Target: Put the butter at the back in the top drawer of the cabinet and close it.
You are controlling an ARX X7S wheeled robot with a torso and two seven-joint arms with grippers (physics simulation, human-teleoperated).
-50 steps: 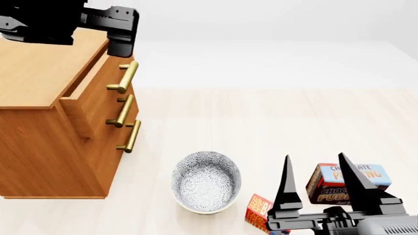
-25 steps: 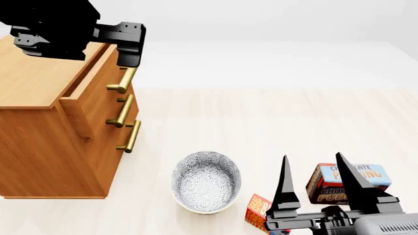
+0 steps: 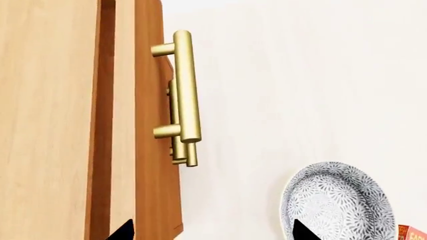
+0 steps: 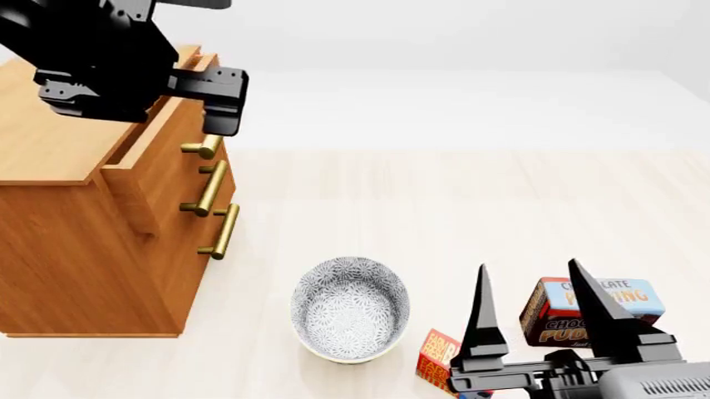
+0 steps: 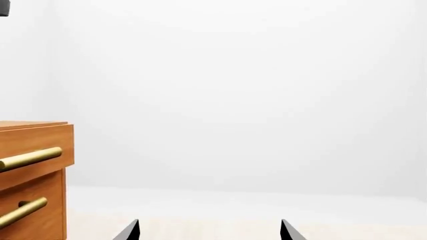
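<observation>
The cabinet stands at the left. Its top drawer is pulled out a little, and a dark gap shows behind the drawer front. My left gripper hangs open just above the brass handle; in the left wrist view the left gripper has the handle between its spread tips. The butter lies on the floor at the lower right, partly hidden by my right gripper, which is open and empty. The right gripper faces open floor.
A patterned bowl sits on the floor between cabinet and butter. A chocolate pudding box lies behind the right fingers. Two lower drawer handles stick out from the cabinet front. Pale wooden floor stretches beyond.
The left arm has come down and nearer over the top drawer's handle, now covering its upper end. The right gripper has barely shifted.
</observation>
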